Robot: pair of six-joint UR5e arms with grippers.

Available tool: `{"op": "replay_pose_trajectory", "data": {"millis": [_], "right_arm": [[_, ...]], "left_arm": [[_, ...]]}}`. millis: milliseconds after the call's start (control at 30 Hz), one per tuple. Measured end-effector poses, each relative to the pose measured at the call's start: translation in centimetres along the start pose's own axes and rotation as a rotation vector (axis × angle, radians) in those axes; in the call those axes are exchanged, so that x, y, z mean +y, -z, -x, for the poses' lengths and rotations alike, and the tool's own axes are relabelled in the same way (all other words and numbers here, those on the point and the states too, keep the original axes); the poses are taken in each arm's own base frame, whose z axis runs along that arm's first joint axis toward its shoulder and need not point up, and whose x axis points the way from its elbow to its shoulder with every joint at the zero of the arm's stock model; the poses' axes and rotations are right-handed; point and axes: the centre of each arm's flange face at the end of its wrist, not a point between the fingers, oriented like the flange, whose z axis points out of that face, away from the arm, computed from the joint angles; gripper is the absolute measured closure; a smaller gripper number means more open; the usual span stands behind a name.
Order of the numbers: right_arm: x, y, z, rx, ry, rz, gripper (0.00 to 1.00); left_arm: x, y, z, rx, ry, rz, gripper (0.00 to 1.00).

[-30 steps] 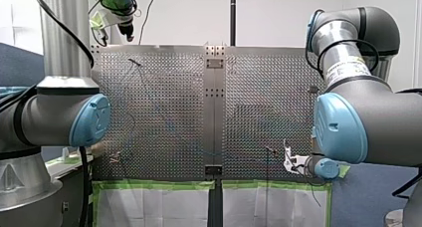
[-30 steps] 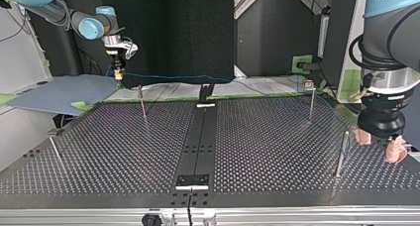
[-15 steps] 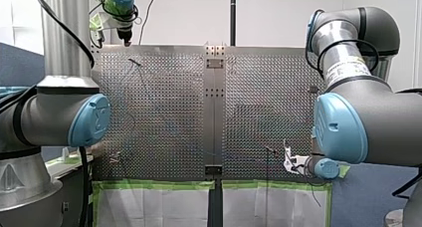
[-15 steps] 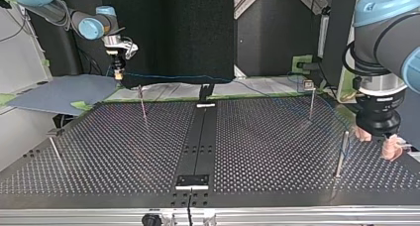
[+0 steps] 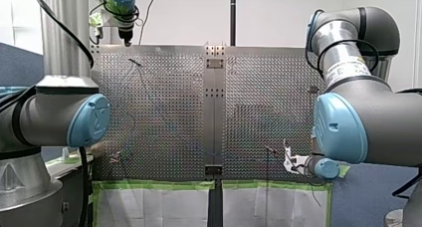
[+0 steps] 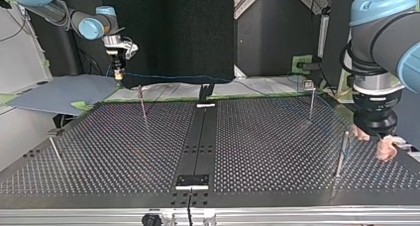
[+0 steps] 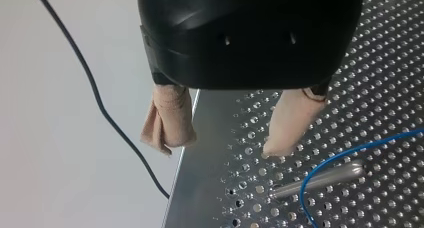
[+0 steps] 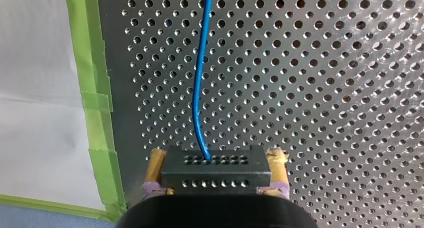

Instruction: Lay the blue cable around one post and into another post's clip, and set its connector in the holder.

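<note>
Clamping connector, right gripper points down; left gripper apart, over table edge

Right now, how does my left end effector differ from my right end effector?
My left end effector is open and empty; my right end effector is shut on the black connector. The left one's pads are beige; the right one's look yellowish. The blue cable leaves the right one's grip but only passes beside the left one. Both are two-fingered.
</note>
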Motion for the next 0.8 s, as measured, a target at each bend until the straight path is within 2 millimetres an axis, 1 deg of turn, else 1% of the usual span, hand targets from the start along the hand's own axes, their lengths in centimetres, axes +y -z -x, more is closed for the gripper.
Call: {"op": "replay_pose_trajectory", "data": {"millis": [800], "right_arm": [[0.00, -0.02, -0.04, 0.001, 0.001, 0.000, 0.72]], "left_arm": [[-0.44, 0.39, -0.12, -0.001, -0.218, 0.001, 0.00]]}}
